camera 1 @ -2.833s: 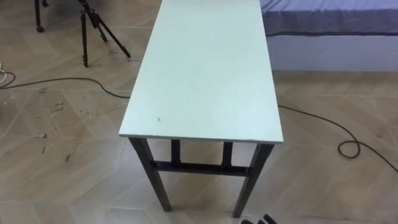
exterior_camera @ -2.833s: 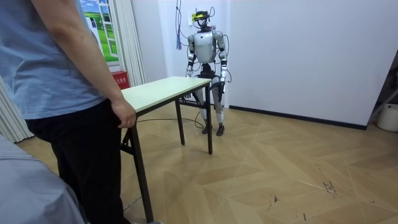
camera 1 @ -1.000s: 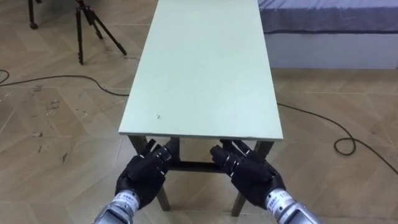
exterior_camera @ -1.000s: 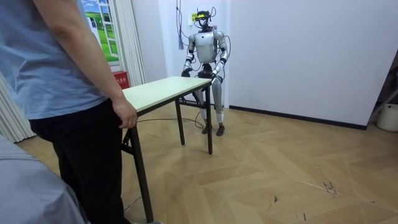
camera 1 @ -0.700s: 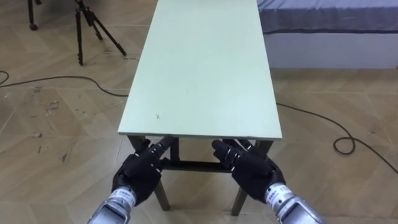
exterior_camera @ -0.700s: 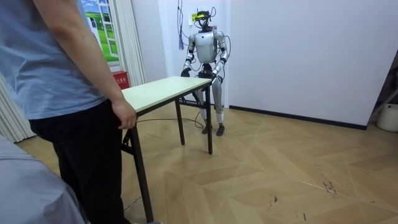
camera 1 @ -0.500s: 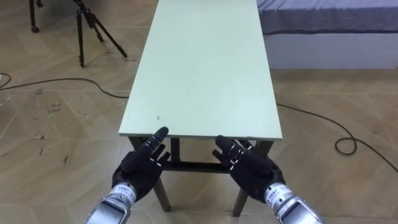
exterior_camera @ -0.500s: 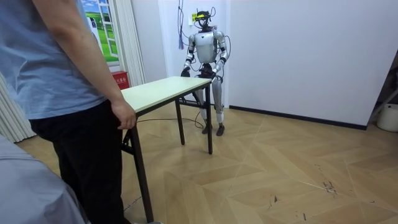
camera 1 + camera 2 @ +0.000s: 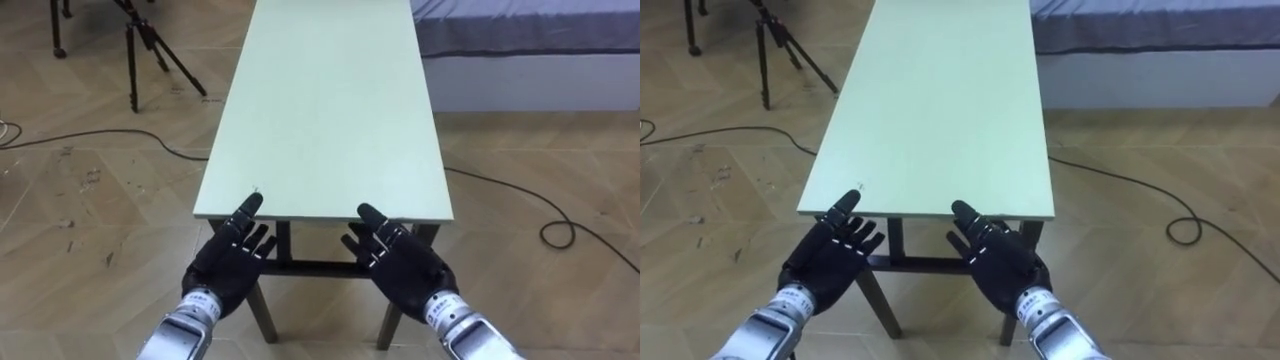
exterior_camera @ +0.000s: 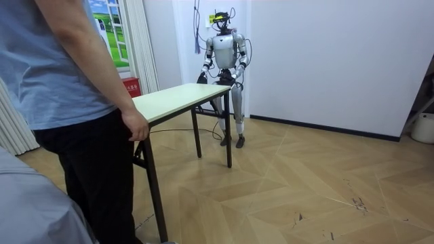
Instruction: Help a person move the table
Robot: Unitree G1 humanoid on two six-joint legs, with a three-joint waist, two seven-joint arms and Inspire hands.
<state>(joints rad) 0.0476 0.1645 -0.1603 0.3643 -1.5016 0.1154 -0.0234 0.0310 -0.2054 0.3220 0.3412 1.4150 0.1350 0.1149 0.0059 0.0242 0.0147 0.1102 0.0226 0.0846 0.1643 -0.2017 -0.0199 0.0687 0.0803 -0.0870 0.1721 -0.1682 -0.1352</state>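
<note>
The table (image 9: 330,110) stands dead ahead of the robot, its long axis running from 6 to 12 o'clock. Its near short edge lies just at 12 o'clock from both hands. The left hand (image 9: 232,265) and right hand (image 9: 400,265) are both open, with slightly bent fingers pointing inward, at about 1 and 11 o'clock respectively. They sit side by side, about equally near the edge, one towards each corner. Their tips overlap the edge, but I cannot tell whether they touch it.

In the room view, a person (image 10: 68,102) stands at the far short end with one hand (image 10: 135,126) resting at that edge. All the table's feet appear to be on the floor.

By my judgement, the lift has not begun. The coming move is to get the fingers under the near edge.

The dark crossbar (image 9: 310,268) between the legs sits just below the hands and could foul them. A tripod (image 9: 150,45) stands at 10 o'clock, a bed (image 9: 530,40) at 1 o'clock, and cables (image 9: 100,130) trail over the floor on both sides.
</note>
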